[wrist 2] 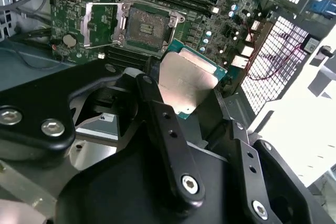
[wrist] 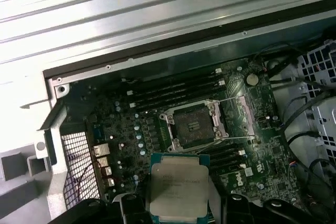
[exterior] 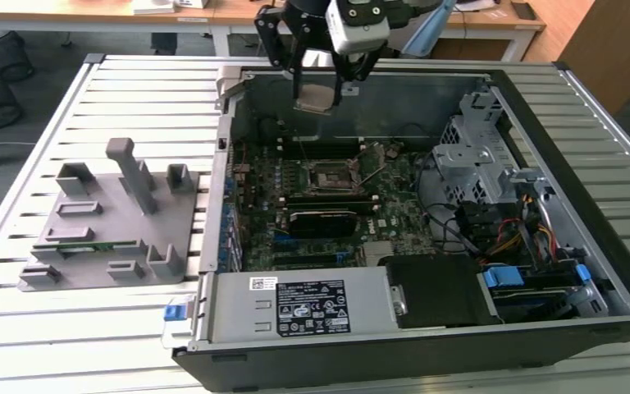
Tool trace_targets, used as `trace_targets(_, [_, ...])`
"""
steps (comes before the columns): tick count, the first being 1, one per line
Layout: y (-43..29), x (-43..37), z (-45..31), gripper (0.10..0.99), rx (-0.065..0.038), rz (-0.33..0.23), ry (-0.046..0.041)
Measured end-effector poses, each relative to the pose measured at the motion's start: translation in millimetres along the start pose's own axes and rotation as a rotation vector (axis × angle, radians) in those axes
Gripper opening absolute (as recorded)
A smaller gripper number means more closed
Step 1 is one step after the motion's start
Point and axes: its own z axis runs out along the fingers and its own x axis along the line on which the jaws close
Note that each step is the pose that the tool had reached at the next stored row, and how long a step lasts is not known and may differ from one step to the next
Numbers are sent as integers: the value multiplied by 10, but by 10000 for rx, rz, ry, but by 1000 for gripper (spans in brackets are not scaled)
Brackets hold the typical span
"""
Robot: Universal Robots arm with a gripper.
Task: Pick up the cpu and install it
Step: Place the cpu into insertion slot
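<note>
A slatted table [exterior: 129,98] carries an open computer case [exterior: 610,271] and, at the exterior view's left, a grey fixture [exterior: 107,222]. Above the case hangs the gripper [exterior: 317,86], its fingers pinching the cpu [exterior: 315,100] by two edges. The chip is in the air, well apart from the open socket [exterior: 330,176] below.

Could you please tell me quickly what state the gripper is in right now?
Gripper: mostly open, holding the cpu above the open computer case.
</note>
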Motion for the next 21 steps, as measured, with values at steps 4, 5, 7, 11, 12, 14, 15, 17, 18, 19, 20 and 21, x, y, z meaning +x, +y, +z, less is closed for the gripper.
trace_targets(4, [0,0,9,529,-15,605,-60])
trace_targets(5, [0,0,11,529,-17,748,-74])
trace_targets(7, [0,0,16,529,-25,1043,-101])
trace_targets(11, [0,0,25,529,-37,1712,-158])
trace_targets(12, [0,0,27,529,-40,1878,-172])
trace_targets(14, [0,0,30,529,-46,2219,-200])
trace_targets(15, [0,0,31,529,-49,2391,-214])
trace_targets(17, [0,0,34,529,-56,2707,-240])
trace_targets(18, [0,0,35,529,-59,2884,-254])
trace_targets(19, [0,0,37,529,-62,3049,-268])
trace_targets(20, [0,0,39,529,-66,3219,-282])
trace_targets(21, [-1,0,40,529,-69,3390,-296])
